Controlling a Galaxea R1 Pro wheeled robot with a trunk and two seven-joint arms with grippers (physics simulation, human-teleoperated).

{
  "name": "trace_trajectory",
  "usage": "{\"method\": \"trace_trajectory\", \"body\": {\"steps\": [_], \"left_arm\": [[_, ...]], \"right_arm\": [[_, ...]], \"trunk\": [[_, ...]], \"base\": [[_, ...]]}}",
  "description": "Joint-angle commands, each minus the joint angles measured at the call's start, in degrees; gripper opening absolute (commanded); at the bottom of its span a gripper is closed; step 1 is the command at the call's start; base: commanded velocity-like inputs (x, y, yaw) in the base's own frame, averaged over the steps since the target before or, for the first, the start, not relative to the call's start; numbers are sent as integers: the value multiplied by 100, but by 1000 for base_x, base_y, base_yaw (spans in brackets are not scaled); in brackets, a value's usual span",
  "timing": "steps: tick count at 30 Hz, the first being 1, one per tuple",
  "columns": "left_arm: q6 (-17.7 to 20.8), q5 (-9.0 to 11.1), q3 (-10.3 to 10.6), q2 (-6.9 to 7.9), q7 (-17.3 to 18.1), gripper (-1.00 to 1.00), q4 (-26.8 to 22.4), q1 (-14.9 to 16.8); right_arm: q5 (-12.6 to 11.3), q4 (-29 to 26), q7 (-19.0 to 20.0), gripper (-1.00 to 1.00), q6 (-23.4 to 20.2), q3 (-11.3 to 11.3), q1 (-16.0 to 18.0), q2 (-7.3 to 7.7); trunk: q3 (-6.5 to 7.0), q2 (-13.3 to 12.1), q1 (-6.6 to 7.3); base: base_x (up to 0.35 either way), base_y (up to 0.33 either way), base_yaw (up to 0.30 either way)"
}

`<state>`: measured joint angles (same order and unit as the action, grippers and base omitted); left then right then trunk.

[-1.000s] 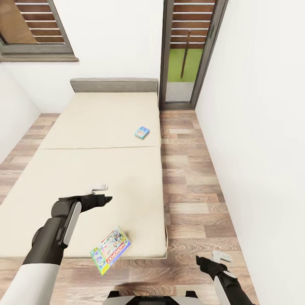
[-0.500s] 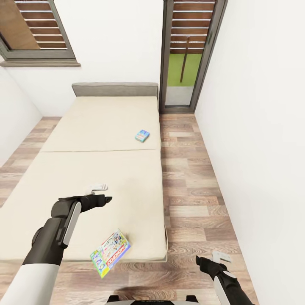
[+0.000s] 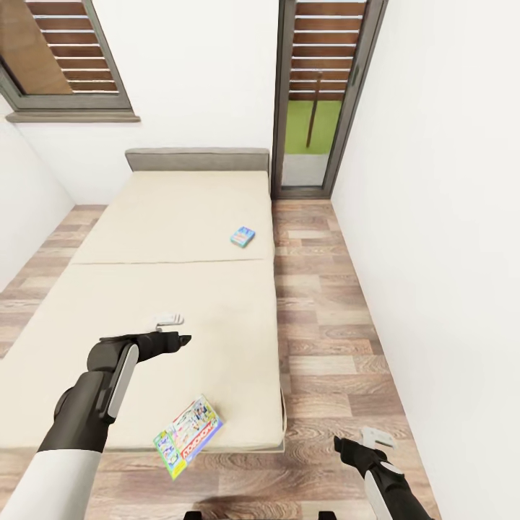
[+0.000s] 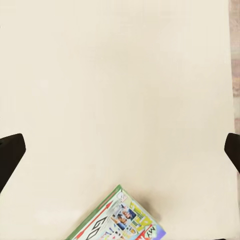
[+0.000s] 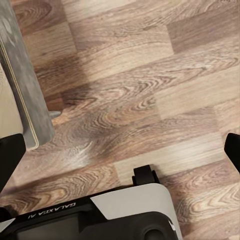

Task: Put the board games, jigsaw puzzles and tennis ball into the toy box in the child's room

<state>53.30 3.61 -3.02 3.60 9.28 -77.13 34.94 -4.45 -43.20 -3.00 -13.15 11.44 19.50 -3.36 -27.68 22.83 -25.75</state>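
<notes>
Two board games lie on the cream bed [image 3: 144,289]. A small blue one [image 3: 243,236] rests near the bed's right side, towards the grey headboard. A green-edged one [image 3: 188,436] sits tilted at the bed's near edge; the left wrist view also catches that green-edged game [image 4: 117,222]. My left gripper [image 3: 175,328] hovers open over the cover, a little beyond the green-edged game and apart from it, and the left gripper [image 4: 120,155] holds nothing. My right gripper [image 3: 370,442] stands open above the plank floor right of the bed, and the right gripper [image 5: 120,150] is empty.
A strip of wood floor [image 3: 318,303] runs between the bed and the white right wall [image 3: 448,238]. A grey-framed glass door [image 3: 318,108] stands past the headboard, and a window [image 3: 58,65] at the back left. The robot's base [image 5: 100,215] sits beside the bed's corner [image 5: 22,95].
The whole picture has slid: the bed and far wall look slightly farther off, so the camera has backed away. Both arms keep their pose, and both games lie where they were.
</notes>
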Motion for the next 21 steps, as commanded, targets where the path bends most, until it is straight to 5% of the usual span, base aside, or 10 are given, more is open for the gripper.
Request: {"method": "trace_trajectory", "body": {"steps": [1, 21], "left_arm": [[32, 35, -5, 0, -4, 100, -4, 4], [31, 26, 3, -6, -5, 100, -4, 4]], "right_arm": [[-47, -13, -20, 100, -30, 10, 1, -5], [-47, -13, -23, 100, -30, 17, 1, 2]], "trunk": [[1, 9, -3], [186, 9, -3]], "base": [[0, 0, 0], [0, 0, 0]]}}
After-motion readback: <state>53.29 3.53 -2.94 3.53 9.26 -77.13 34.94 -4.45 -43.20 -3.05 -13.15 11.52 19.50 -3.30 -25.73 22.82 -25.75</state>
